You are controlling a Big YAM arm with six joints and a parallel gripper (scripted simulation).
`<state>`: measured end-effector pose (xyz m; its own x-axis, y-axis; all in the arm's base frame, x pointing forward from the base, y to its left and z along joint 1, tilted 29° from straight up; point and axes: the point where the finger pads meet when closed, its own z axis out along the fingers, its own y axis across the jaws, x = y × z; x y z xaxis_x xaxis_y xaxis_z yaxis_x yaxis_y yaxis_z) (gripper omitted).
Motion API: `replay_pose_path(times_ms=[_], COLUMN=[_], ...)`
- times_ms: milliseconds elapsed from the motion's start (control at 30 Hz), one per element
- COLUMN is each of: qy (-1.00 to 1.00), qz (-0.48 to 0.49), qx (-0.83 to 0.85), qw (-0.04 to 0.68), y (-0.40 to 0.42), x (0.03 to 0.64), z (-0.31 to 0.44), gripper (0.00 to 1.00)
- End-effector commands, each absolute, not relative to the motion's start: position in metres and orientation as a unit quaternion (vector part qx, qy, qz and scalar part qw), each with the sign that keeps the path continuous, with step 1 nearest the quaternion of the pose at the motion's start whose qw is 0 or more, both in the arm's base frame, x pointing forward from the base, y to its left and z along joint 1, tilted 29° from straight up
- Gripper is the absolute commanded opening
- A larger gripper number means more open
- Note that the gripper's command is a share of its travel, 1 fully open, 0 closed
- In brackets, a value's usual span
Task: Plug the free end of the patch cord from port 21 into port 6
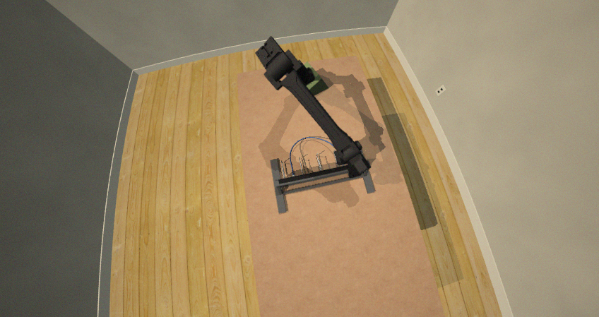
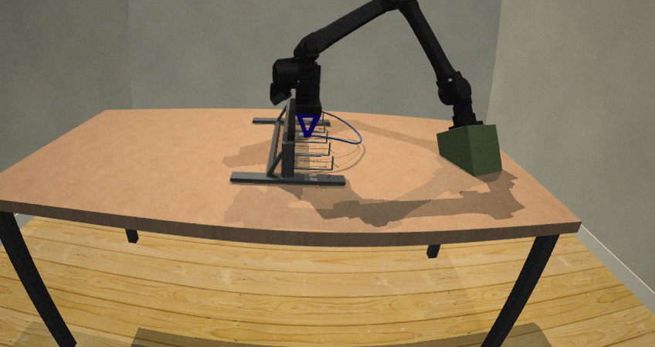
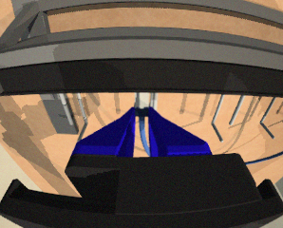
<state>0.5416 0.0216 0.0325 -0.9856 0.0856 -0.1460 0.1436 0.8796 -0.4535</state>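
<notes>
The rack (image 1: 313, 175) (image 2: 288, 159) (image 3: 179, 47) stands upright on its feet. My gripper (image 2: 307, 134) (image 3: 141, 112) is shut on the cord's plug (image 3: 144, 101), close against the panel's front. The plug's far end is hidden under the panel's top edge in the wrist view, so its depth in a port cannot be told. The blue patch cord (image 1: 309, 137) (image 2: 361, 137) (image 3: 142, 135) leaves between the fingers and arcs in front of the panel to the other side. The arm hides the gripper in the top view. Port numbers are not readable.
Thin metal rods (image 2: 312, 154) (image 3: 217, 110) stick out from the panel's front on both sides of the fingers. A green block (image 1: 318, 86) (image 2: 482, 151) is under the arm's base. The rack stands inside the edges of the table (image 1: 336, 250) (image 2: 161, 173).
</notes>
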Motion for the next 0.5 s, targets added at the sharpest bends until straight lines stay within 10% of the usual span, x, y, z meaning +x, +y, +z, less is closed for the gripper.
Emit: replay_pose_path(times_ms=[0, 467], qy=[0.967, 0.966], qz=[-0.233, -0.231], qx=[0.066, 0.069], qw=[0.086, 0.092], y=[0.0241, 0.0245], x=[0.5604, 0.5654], z=[0.0467, 0.0516], gripper=[0.00, 0.00])
